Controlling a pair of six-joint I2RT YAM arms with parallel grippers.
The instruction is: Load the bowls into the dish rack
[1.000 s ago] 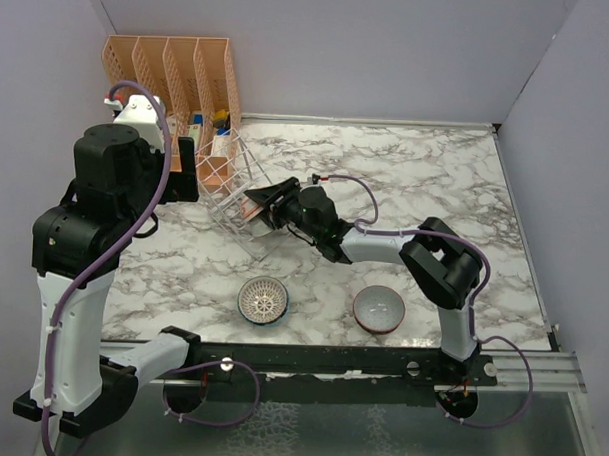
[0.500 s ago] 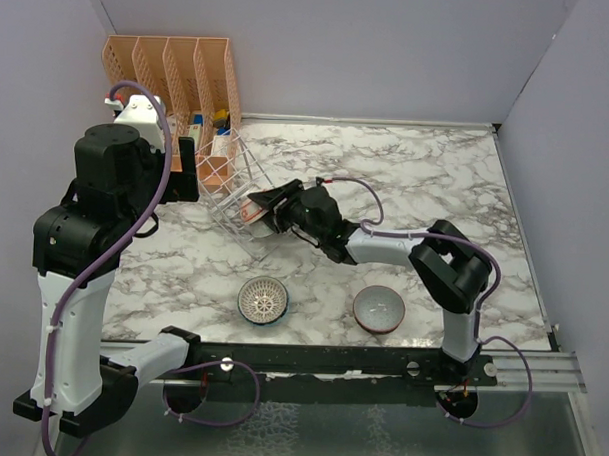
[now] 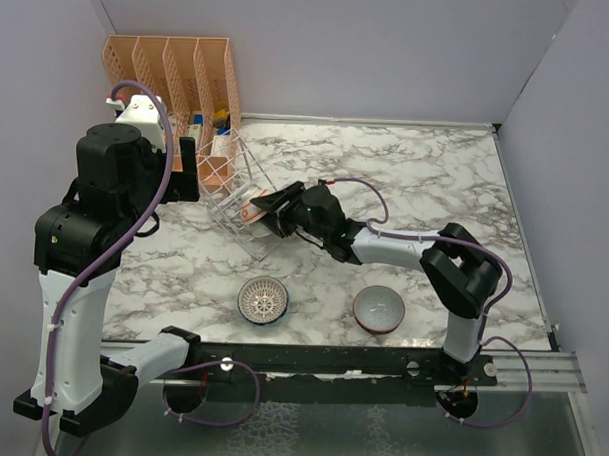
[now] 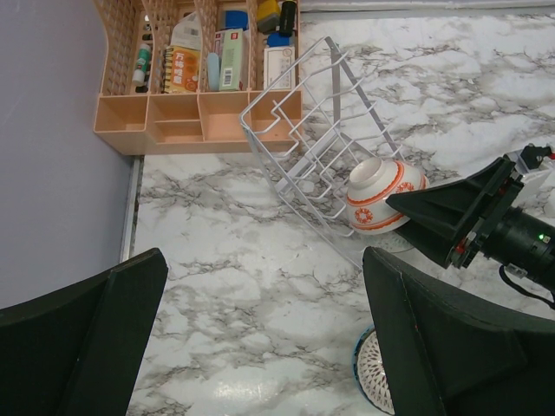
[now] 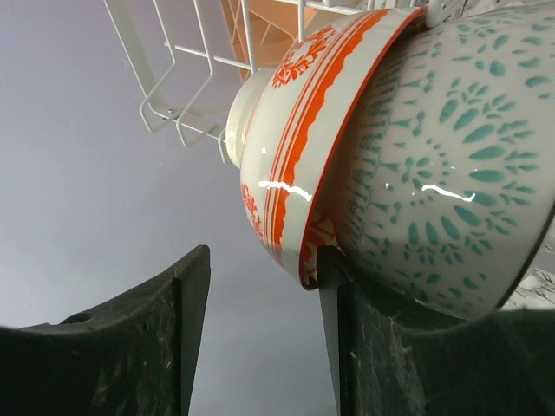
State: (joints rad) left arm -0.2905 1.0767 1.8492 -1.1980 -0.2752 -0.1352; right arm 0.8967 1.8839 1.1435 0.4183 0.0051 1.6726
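Right end effector (image 5: 260, 260) spread; one finger edge meets the red-rimmed bowl (image 4: 379, 195), nothing pinched. Bowl lies on its side against dish rack (image 4: 295, 139) wires, nested over leaf-patterned bowl (image 5: 434, 156). Left end effector (image 4: 264, 260) spread, empty.

Off in my far left corner, an orange slotted plastic organizer (image 3: 180, 69) stands against the pale grey walls (image 3: 391, 51) on the white, grey-veined marble tabletop (image 3: 436, 183). Its slots hold a small bottle (image 4: 141, 62), an orange-yellow packet (image 4: 179, 69), a green carton (image 4: 230, 59) and a white box (image 4: 277, 65). Low open trays (image 4: 195, 117) run along its front.
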